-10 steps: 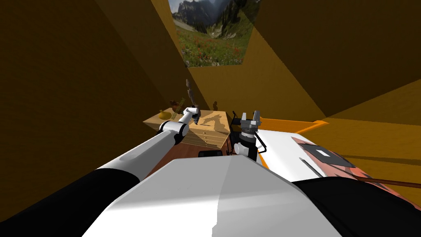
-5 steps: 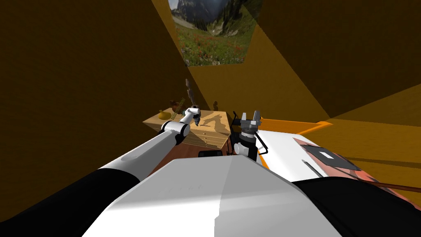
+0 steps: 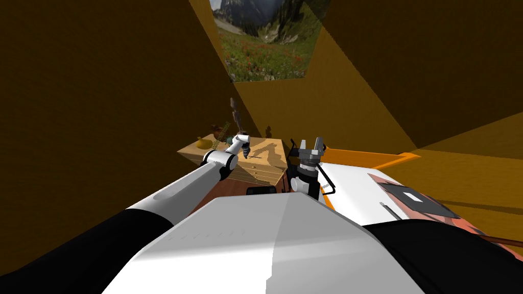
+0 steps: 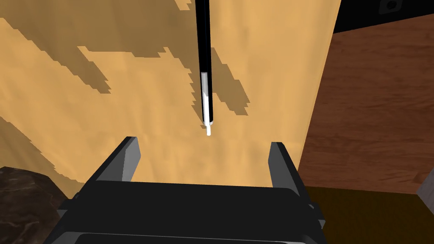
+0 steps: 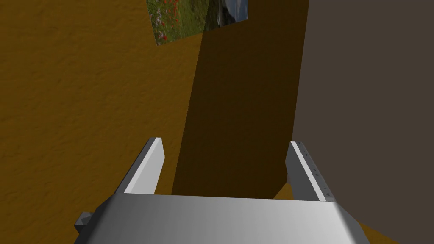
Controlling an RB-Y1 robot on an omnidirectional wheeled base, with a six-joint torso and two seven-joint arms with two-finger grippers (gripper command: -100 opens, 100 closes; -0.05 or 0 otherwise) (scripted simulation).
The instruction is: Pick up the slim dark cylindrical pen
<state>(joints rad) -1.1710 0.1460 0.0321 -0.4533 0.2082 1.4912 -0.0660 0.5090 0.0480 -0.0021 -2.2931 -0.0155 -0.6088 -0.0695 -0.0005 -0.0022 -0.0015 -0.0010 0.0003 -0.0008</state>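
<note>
The left wrist view gives the close detail. The pen (image 4: 205,51) is slim and black with a pale grey band and a short white tip, and it lies flat on the light tan top of the drawer chest (image 4: 148,114). It runs straight away from the left gripper (image 4: 203,146). Its white tip points back at the gap between the fingers (image 4: 127,159) and stops just short of them, so nothing is gripped. The fingers stand wide apart. Jagged shadows fall across the top around the pen. The chest's edge runs near the pen on one side, with brown wooden floor (image 4: 373,106) below it. A dark, mottled brown lump (image 4: 21,199) sits by the gripper body on the other side; I cannot tell what it is.

The head view gives the setting. The left arm reaches forward and slightly inward, elbow low and wrist bent down, so the left gripper (image 3: 245,149) hangs over the middle of the drawer chest (image 3: 273,145). Whether its fingertips touch the top is hard to say from here. A yellow rounded thing (image 3: 204,142) stands at the far left corner of the chest, well apart from the gripper.

The right arm is folded upright just right of the chest. The right gripper (image 3: 311,143) points up with its fingers (image 5: 148,165) spread and holds nothing. Beyond it lies a white surface with an orange rim (image 3: 352,178), and a thin grey stick (image 3: 390,210) lies on it.
</note>
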